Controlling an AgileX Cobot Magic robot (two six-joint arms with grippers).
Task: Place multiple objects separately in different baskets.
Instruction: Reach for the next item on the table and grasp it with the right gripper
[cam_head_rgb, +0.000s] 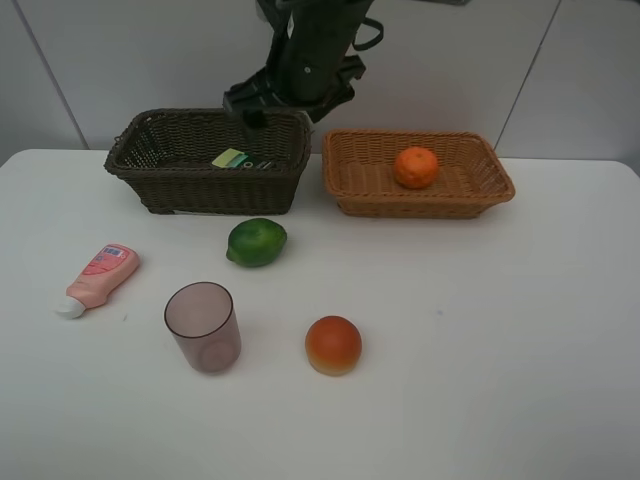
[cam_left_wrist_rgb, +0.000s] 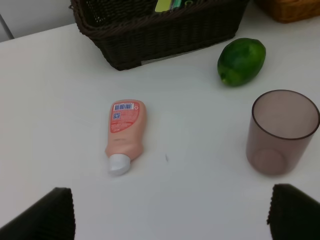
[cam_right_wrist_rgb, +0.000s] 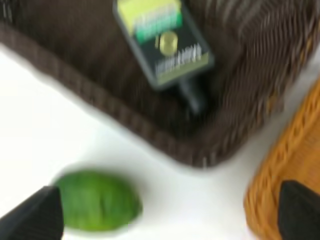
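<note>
The dark grey pump bottle (cam_head_rgb: 240, 159) (cam_right_wrist_rgb: 162, 42) lies inside the dark brown basket (cam_head_rgb: 200, 188) (cam_right_wrist_rgb: 125, 120). My right gripper (cam_head_rgb: 265, 108) (cam_right_wrist_rgb: 170, 212) hovers open above that basket, holding nothing. An orange mandarin (cam_head_rgb: 415, 167) sits in the tan basket (cam_head_rgb: 420, 206) (cam_right_wrist_rgb: 290, 165). On the table lie a green lime (cam_head_rgb: 256, 242) (cam_left_wrist_rgb: 241, 61) (cam_right_wrist_rgb: 97, 201), a pink tube (cam_head_rgb: 100, 277) (cam_left_wrist_rgb: 125, 135), an upright mauve cup (cam_head_rgb: 203, 326) (cam_left_wrist_rgb: 282, 131) and a red-orange fruit (cam_head_rgb: 333, 345). My left gripper (cam_left_wrist_rgb: 172, 215) is open above the table near the tube, out of the exterior view.
The two baskets stand side by side at the back of the white table, close to the wall. The right arm (cam_head_rgb: 310, 50) reaches down from above them. The dark basket's wall (cam_left_wrist_rgb: 165, 35) shows in the left wrist view.
</note>
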